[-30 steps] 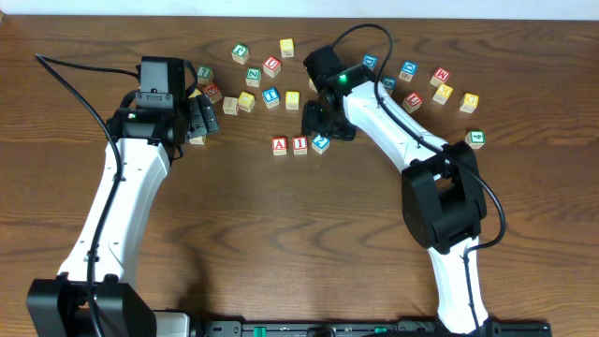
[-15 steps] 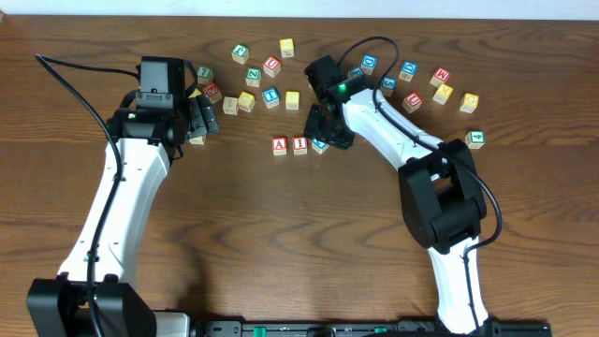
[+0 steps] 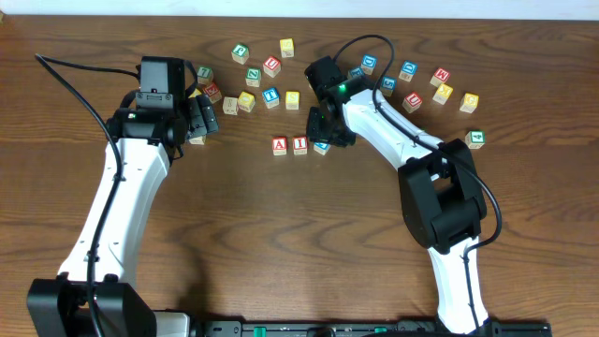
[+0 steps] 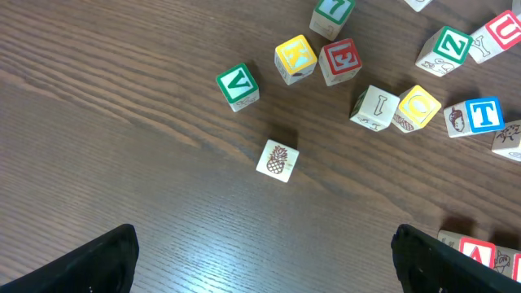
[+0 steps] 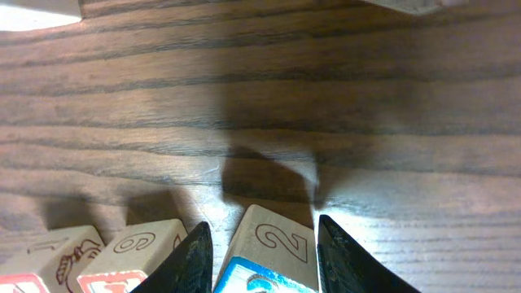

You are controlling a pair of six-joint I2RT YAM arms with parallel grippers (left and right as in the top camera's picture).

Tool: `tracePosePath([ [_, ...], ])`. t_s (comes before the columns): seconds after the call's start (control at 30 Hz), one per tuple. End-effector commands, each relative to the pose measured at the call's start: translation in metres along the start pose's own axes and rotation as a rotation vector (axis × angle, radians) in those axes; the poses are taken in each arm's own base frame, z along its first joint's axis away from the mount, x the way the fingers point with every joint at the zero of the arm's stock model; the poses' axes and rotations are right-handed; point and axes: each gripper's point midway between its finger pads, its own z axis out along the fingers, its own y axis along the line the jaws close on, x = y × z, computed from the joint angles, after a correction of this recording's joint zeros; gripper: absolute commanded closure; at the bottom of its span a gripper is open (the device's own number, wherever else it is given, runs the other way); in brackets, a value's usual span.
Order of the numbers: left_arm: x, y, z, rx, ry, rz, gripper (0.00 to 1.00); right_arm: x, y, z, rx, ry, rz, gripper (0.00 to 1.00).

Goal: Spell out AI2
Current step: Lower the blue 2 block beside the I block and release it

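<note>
A red "A" cube (image 3: 279,145) and a red "I" cube (image 3: 299,144) stand side by side mid-table. The blue "2" cube (image 3: 321,147) sits just right of the "I", partly under my right gripper (image 3: 323,133). In the right wrist view the "2" cube (image 5: 273,244) sits between the dark fingers (image 5: 195,260), with a small gap on its left. Beside it are the "I" cube (image 5: 134,244) and the "A" cube (image 5: 49,248). My left gripper (image 3: 201,119) hovers open over bare wood, well left of the row. The left wrist view catches the "A" cube (image 4: 479,252) at its lower right edge.
Several loose letter cubes lie scattered along the back of the table (image 3: 271,65), with more at the right (image 3: 442,92). Ahead of the left gripper (image 4: 262,244) lie a pineapple cube (image 4: 278,160), a green "V" cube (image 4: 238,86) and a yellow cube (image 4: 295,59).
The right gripper has come down over the "2" cube and its jaws have narrowed around it. That cube now sits no closer to the "I". The left arm has not moved.
</note>
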Motion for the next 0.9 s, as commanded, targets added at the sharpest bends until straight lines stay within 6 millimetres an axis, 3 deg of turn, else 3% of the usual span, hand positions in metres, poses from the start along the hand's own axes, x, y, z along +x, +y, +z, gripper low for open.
tracePosePath([
  [0.0,-0.004,0.002,-0.001,-0.014,-0.012,-0.007,0.02,0.000,-0.002,0.005,0.014,-0.007,-0.151,0.63],
  [0.3,-0.004,0.002,-0.001,-0.014,-0.012,-0.007,0.02,-0.003,0.000,0.005,0.007,-0.019,-0.321,0.59],
  [0.47,-0.004,0.002,-0.001,-0.014,-0.012,-0.007,0.02,-0.007,-0.005,-0.002,0.010,-0.019,-0.216,0.44],
  [0.67,-0.004,0.002,-0.001,-0.014,-0.011,-0.007,0.02,-0.011,-0.022,-0.023,0.022,-0.012,-0.037,0.42],
  [0.87,-0.004,0.002,-0.001,-0.014,-0.012,-0.007,0.02,0.000,-0.026,-0.022,0.020,0.042,0.037,0.43],
])
